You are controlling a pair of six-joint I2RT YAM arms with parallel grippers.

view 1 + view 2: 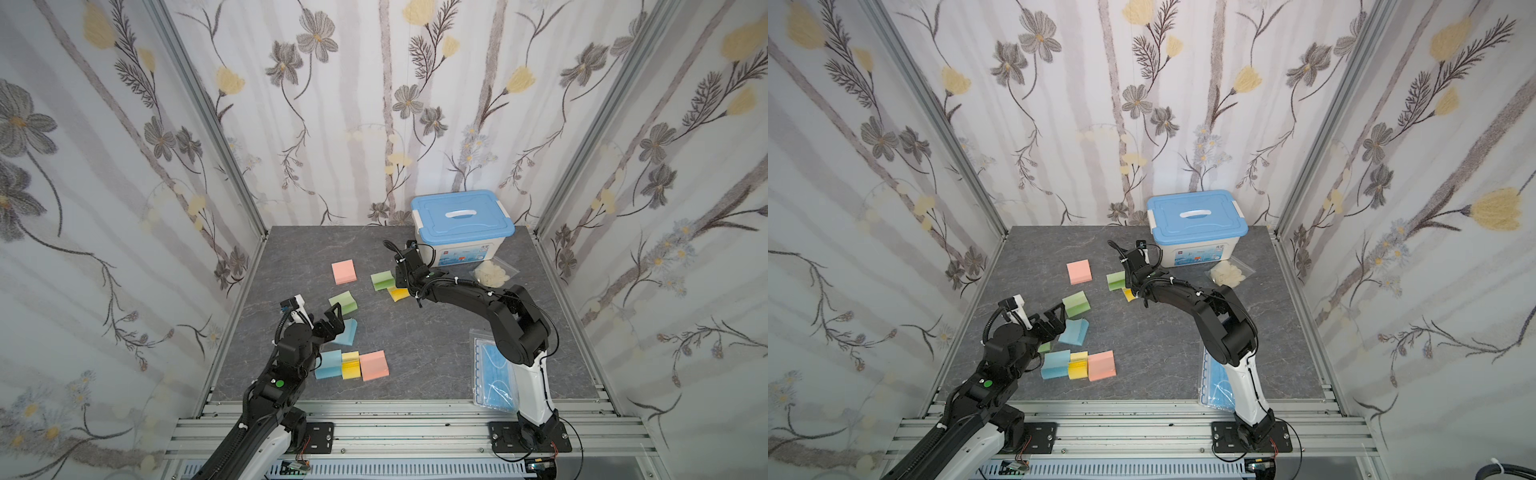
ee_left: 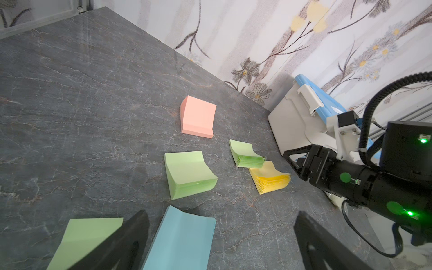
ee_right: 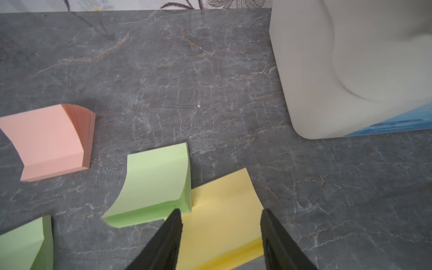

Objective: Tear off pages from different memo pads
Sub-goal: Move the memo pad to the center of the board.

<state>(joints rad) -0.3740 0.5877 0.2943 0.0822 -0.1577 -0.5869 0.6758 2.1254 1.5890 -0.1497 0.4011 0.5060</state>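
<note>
Several memo pads lie on the grey table: pink (image 1: 344, 271), green (image 1: 382, 280), yellow (image 1: 400, 294), green (image 1: 343, 302), blue (image 1: 347, 332), and a front row of blue (image 1: 328, 364), yellow (image 1: 350, 365) and pink (image 1: 374, 365). Their top pages curl up. My right gripper (image 3: 219, 210) hangs low over the yellow pad (image 3: 222, 210), its jaws apart and straddling the pad's width beside the green pad (image 3: 156, 182). My left gripper (image 2: 221, 214) is wide open above the blue pad (image 2: 182, 240), holding nothing. A green pad (image 2: 86, 240) shows partly behind one finger.
A white box with a blue lid (image 1: 461, 216) stands at the back right, close behind the right gripper. A clear bag of cream pieces (image 1: 492, 272) lies beside it. A bag of blue face masks (image 1: 492, 374) sits front right by the right arm's base.
</note>
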